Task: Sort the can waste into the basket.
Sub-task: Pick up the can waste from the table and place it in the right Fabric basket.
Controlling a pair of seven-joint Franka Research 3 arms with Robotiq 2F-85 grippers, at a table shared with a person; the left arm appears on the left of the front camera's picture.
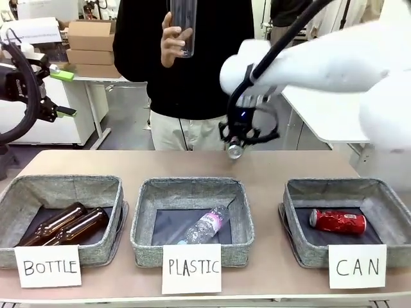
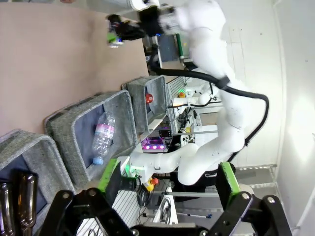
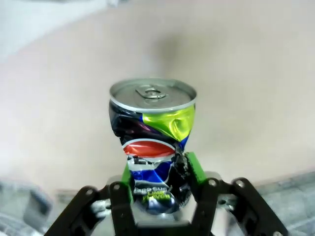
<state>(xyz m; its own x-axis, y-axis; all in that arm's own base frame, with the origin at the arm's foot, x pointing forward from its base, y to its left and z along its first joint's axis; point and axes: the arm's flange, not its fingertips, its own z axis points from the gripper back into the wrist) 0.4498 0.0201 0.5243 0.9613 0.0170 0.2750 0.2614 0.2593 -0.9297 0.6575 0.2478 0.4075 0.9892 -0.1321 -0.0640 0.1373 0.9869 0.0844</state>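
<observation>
Right gripper (image 1: 236, 146) clamps the dented blue-and-silver can (image 3: 153, 142) above the table, behind the PLASTIC basket (image 1: 189, 192); the CAN basket (image 1: 302, 192), holding the red can (image 1: 338, 221), lies nearer and rightward. Left gripper (image 1: 64, 93) hangs open, far off.

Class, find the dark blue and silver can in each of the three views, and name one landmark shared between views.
Front view: blue can, above the table's far middle, in the right gripper.
Left wrist view: top left, tiny.
Right wrist view: centre, crumpled.
Landmark: CAN basket, holding the red can, also seen from the left wrist.
</observation>
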